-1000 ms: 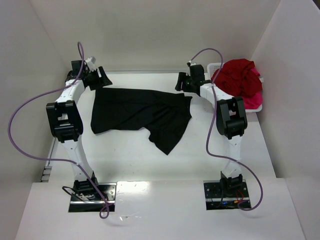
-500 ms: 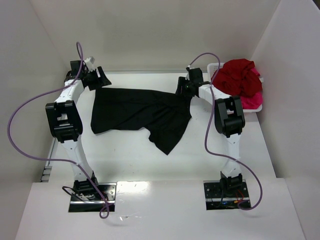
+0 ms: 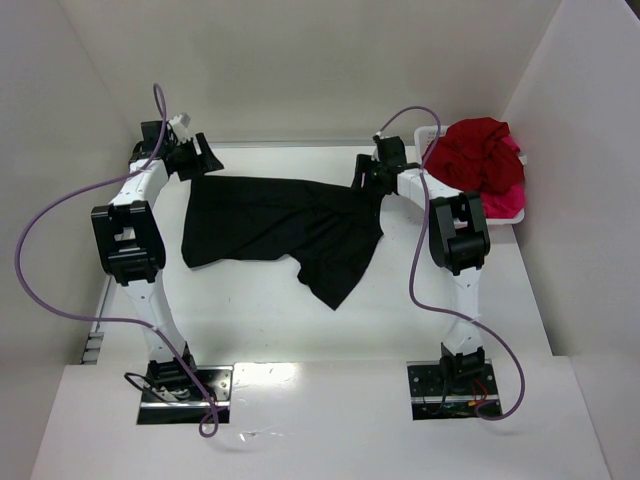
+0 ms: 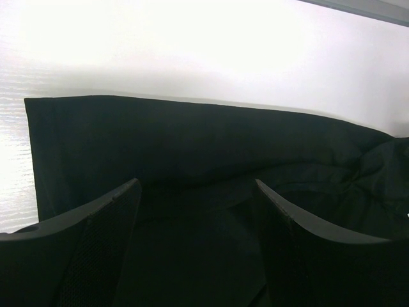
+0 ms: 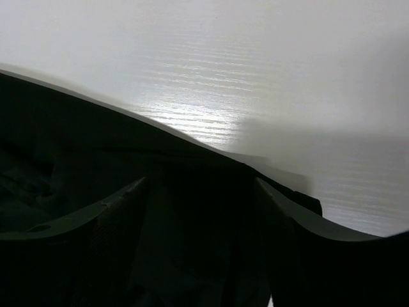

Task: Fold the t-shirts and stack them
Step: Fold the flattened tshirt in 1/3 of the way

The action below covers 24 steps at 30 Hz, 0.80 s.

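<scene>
A black t-shirt [image 3: 280, 225] lies spread on the white table, with one part hanging toward the front at the right. My left gripper [image 3: 202, 162] is at its far left corner. In the left wrist view the gripper [image 4: 195, 192] is open, with the black cloth [image 4: 192, 141] lying between and under the fingers. My right gripper [image 3: 368, 178] is at the shirt's far right corner. In the right wrist view it [image 5: 201, 185] is open too, its fingers astride the cloth's edge [image 5: 96, 141]. A dark red t-shirt [image 3: 470, 150] and a bright pink one [image 3: 508, 200] lie heaped in the basket.
The white plastic basket [image 3: 428, 133] stands at the far right against the side wall. White walls close the table at the back and both sides. Purple cables loop from each arm. Bare table [image 3: 250, 320] lies in front of the shirt.
My right gripper has moved left and down onto the shirt's far right corner. My left gripper has stayed at the far left corner. The shirt has barely moved.
</scene>
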Tool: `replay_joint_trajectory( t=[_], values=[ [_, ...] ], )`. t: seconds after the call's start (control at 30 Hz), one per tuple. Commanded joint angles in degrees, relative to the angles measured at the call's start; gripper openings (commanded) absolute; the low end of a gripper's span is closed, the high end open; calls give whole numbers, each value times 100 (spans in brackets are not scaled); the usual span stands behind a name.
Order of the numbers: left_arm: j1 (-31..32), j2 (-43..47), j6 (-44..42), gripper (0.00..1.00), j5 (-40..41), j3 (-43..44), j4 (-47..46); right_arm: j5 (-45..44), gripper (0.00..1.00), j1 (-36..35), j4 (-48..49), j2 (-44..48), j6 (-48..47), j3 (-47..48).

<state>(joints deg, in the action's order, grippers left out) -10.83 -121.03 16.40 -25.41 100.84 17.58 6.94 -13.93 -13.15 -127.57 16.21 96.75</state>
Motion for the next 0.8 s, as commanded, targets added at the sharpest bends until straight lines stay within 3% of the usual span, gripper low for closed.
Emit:
replay_joint_trajectory(
  t=[0.0, 0.1, 0.37, 0.57, 0.77],
  values=[
    [-33, 141, -173, 79, -149, 76, -124, -27, 71, 22, 31, 48, 5, 98],
    [-33, 141, -173, 79, -149, 76, -124, 27, 59, 22, 84, 48, 5, 98],
    [-33, 141, -225, 79, -149, 76, -124, 167, 44, 22, 84, -75, 58, 151],
    [-33, 141, -225, 79, -149, 76, -124, 167, 14, 22, 84, 65, -4, 151],
    [-33, 246, -225, 79, -149, 24, -124, 545, 12, 22, 330, 723, 49, -392]
  ],
)
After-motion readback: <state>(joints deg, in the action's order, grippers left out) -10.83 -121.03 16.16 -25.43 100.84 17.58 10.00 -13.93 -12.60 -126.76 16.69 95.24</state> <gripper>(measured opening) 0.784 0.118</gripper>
